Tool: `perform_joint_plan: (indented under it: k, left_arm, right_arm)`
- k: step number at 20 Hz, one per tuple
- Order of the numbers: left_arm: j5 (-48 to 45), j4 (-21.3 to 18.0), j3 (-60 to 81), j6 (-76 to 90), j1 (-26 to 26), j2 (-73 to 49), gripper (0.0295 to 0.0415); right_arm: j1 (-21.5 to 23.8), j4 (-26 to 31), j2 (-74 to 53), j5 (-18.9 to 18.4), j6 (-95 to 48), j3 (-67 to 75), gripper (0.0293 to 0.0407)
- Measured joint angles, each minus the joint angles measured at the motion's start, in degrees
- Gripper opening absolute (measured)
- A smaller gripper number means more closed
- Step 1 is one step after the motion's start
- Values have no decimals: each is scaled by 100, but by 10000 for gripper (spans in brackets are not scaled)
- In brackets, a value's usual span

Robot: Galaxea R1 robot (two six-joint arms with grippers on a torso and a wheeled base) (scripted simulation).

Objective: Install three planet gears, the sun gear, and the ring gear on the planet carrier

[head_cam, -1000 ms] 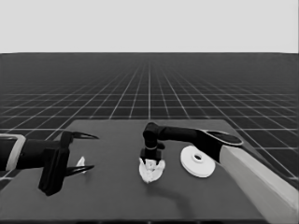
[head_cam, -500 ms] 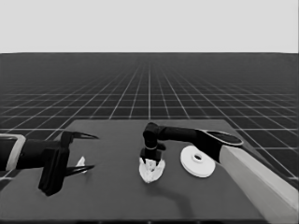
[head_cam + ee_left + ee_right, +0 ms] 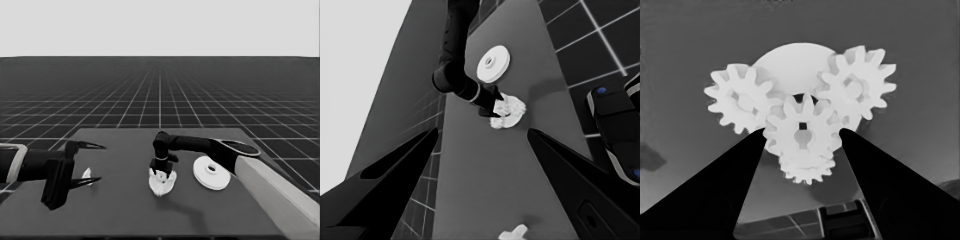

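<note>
Right gripper (image 3: 161, 172) at table (image 3: 125, 210) middle, fingers apart either side of centre gear (image 3: 802, 131), likely seating it among planet gears (image 3: 742, 102) on smaller round part (image 3: 795, 65). Fourth gear partly hidden beneath. Larger round part (image 3: 212, 173) just beside, toward right edge, unobstructed. Left gripper (image 3: 82, 162) parked at left end, fingers apart, thin white piece (image 3: 86, 175) under them.

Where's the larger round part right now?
In the head view the larger round part lies flat on the table's right half, just right of the gear cluster under the right gripper, apart from it.
</note>
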Motion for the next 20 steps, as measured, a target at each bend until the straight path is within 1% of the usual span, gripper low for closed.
perform_joint_plan:
  k: [20]
  left_arm:
    - [0, 0, 0, 0, 0, 0, 385]
  right_arm:
    - [0, 0, 0, 0, 1200, 0, 310]
